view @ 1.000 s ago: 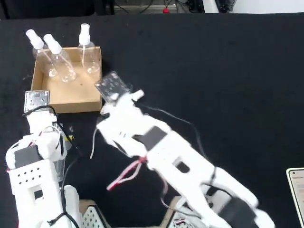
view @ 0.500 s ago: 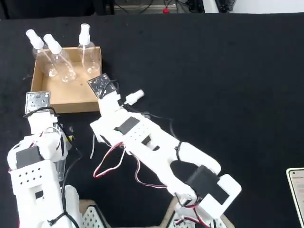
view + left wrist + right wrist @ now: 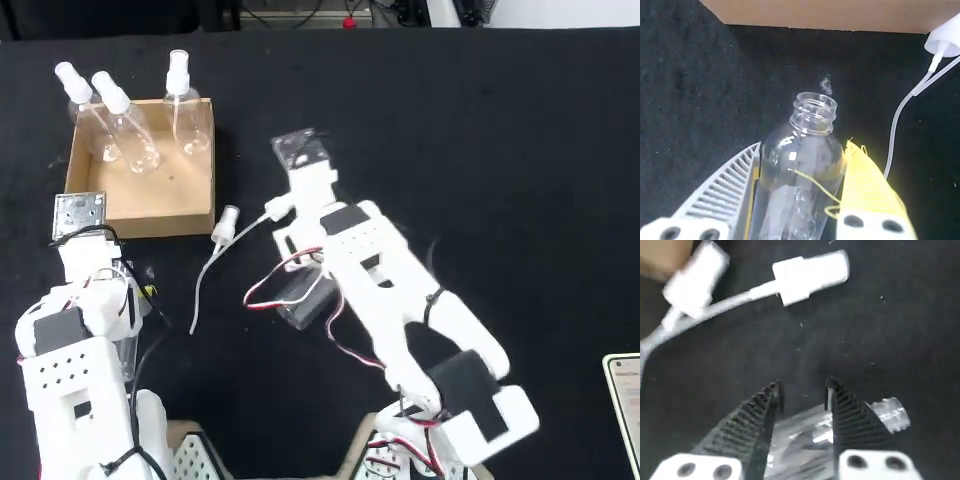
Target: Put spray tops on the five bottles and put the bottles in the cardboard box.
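My left gripper (image 3: 804, 145) is shut on a clear, uncapped bottle (image 3: 805, 165) whose open neck points toward the cardboard box (image 3: 830, 12). My right gripper (image 3: 803, 385) stands slightly open over a second clear bottle (image 3: 885, 415), which lies crosswise beneath its fingers. In the high view that bottle (image 3: 300, 297) shows dark under the right arm. Two spray tops with tubes lie on the cloth, one (image 3: 278, 207) (image 3: 810, 272) just beyond the right gripper and one (image 3: 226, 224) (image 3: 695, 280) by the box corner. The box (image 3: 140, 205) holds three capped bottles (image 3: 125, 130).
The black cloth stretches bare to the right and to the back of the table. A white card (image 3: 625, 385) lies at the right edge. Red wires hang from the right arm over the bottle beneath it.
The right arm has swung right, away from the box corner, uncovering the spray top that lies there. The left arm and its bottle have stayed put.
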